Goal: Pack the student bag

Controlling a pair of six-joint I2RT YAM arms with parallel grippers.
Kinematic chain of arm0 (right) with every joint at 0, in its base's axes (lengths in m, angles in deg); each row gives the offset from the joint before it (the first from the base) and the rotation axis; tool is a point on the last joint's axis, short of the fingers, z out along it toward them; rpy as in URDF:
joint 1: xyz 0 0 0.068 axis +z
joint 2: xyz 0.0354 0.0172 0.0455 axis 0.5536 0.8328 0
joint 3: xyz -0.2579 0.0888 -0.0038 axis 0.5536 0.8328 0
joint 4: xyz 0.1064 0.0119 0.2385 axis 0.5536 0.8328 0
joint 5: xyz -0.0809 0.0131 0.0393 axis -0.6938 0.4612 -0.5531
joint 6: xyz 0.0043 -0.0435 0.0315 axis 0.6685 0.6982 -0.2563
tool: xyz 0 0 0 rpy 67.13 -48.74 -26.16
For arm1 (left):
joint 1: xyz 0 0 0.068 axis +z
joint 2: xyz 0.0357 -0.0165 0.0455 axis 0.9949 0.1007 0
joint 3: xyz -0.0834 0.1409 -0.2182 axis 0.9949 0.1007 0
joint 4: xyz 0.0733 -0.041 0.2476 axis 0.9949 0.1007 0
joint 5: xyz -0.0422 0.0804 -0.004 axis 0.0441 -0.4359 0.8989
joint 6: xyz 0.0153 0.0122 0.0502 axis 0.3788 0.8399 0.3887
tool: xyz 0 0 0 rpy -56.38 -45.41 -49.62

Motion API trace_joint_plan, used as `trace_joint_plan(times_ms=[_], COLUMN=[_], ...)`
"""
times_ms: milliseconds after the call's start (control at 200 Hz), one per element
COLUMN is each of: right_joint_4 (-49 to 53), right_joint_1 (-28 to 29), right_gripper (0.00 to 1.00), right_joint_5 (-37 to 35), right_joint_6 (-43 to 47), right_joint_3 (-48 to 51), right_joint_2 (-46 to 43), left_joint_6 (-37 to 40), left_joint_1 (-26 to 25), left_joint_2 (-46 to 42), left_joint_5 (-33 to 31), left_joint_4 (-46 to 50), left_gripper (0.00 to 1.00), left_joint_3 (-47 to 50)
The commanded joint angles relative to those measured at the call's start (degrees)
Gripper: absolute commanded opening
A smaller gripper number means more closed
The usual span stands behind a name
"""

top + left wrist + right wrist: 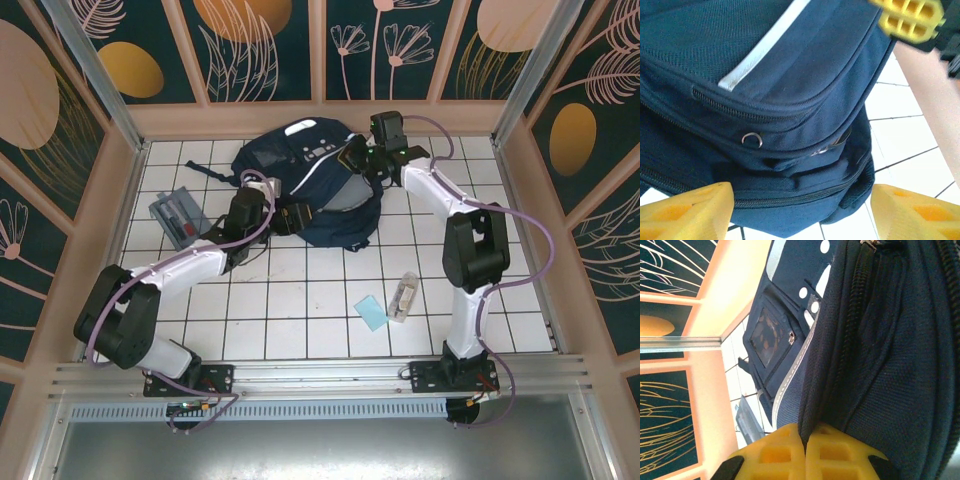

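Right gripper (805,442): fingers pressed together, pinching a fold of the student bag (296,150). Left gripper (800,205): spread wide, bag's lower corner between my fingers. One bag, far middle of the tiled table (300,300). Loose items: one grey pouch (180,217), one light-blue card (372,312), one clear packet (404,297).

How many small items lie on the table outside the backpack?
3: a grey case left of the backpack, a light blue card and a clear packet toward the near right. Others may be hidden.
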Motion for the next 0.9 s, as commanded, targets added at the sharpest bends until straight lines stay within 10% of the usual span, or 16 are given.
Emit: trace_joint_plan(times_ms=[0,896], right_joint_4=[-5.97,-7.36], right_joint_1=[0.65,1.38], right_gripper=[0.0,0.0], right_joint_5=[2.44,4.43], right_joint_6=[-0.53,-0.37], right_joint_3=[-5.35,-3.28], right_joint_2=[0.68,-0.48], left_joint_6=[7.88,6.17], left_joint_1=[-0.52,-0.56], left_joint_2=[3.28,18.75], left_joint_5=[-1.27,7.46], left_joint_4=[3.9,-3.75], left_gripper=[0.7,0.71], left_joint_3=[-1.4,-13.99])
